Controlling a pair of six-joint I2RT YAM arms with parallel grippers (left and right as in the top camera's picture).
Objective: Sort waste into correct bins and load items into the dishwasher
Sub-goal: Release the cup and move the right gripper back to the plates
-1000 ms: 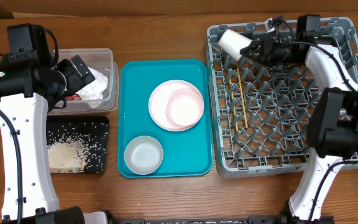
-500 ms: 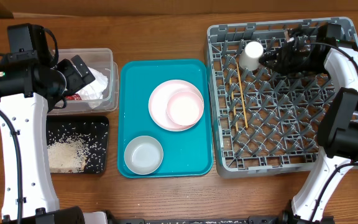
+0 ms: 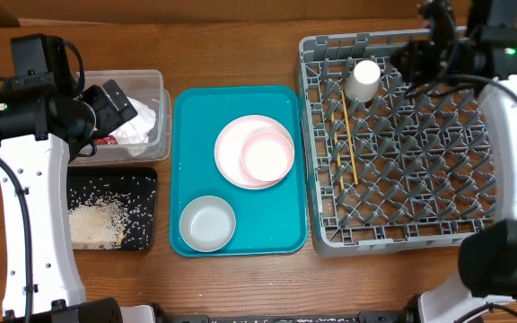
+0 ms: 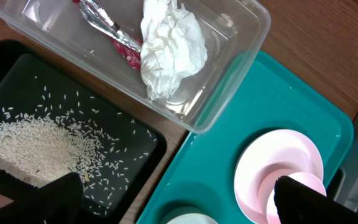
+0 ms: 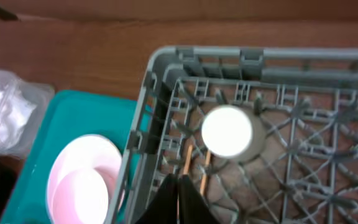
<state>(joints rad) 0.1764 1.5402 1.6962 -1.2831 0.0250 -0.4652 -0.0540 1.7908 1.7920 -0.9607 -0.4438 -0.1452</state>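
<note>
The white cup (image 3: 363, 79) stands upside down in the back left of the grey dish rack (image 3: 501, 135), apart from my right gripper (image 3: 406, 61), which is shut and empty above the rack. In the right wrist view the cup (image 5: 227, 132) lies beyond the shut fingers (image 5: 179, 200). The chopsticks (image 3: 349, 144) lie in the rack. A pink bowl on a pink plate and the whitish bowl (image 3: 207, 222) sit on the teal tray (image 3: 187, 108). My left gripper (image 3: 119, 100) is open and empty over the clear tub (image 3: 155, 81), which holds the tissue (image 4: 169, 46) and the wrapper (image 4: 110, 34).
The black tray (image 3: 146, 179) in front of the tub holds a pile of rice (image 3: 95, 222) and scattered grains. The teal tray lies between the bins and the rack. Bare wooden table runs along the back and front edges.
My right gripper turned the white cup upside down, set it in the rack's back left, let go and drew up and away to the right. The left arm has not moved.
</note>
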